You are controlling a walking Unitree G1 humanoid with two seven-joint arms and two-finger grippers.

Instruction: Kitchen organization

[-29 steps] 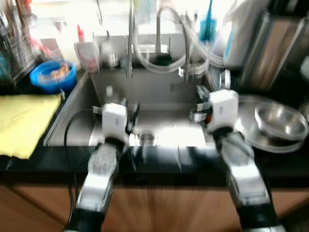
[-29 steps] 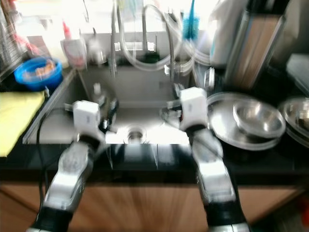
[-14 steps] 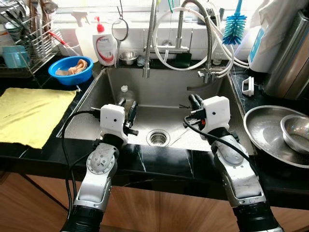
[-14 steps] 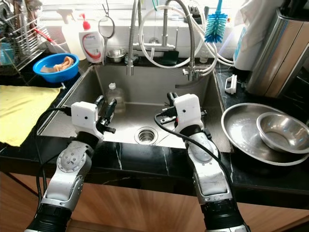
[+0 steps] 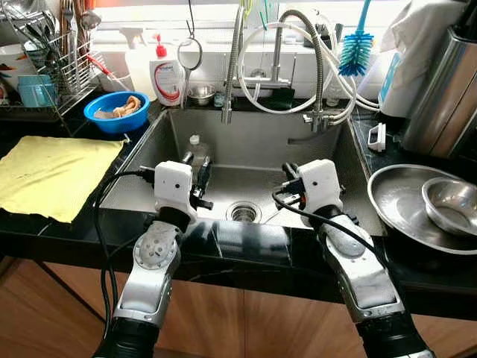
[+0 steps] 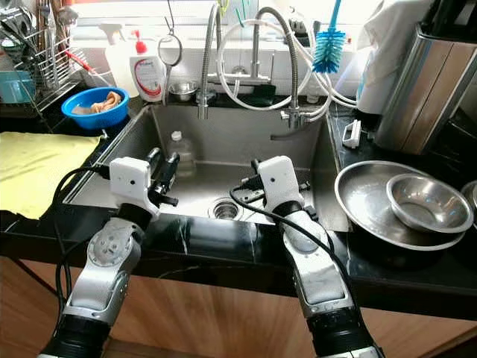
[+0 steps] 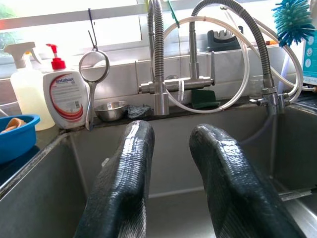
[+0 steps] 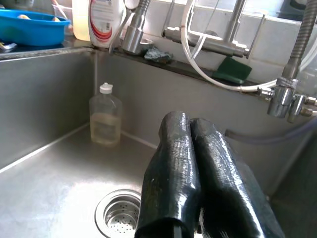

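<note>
Both grippers hang over the steel sink, on either side of its drain. The left gripper has its fingers parted with nothing between them; the right gripper has its fingers pressed together, empty. A small clear bottle stands upright in the sink's far left corner. On the counter right of the sink, a steel bowl sits in a wide steel pan

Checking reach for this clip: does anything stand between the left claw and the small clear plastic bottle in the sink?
Nothing visible does. The small clear plastic bottle with a white cap stands upright at the steel sink's back left wall, just beyond the open left claw, with only bare basin floor between them.
</note>
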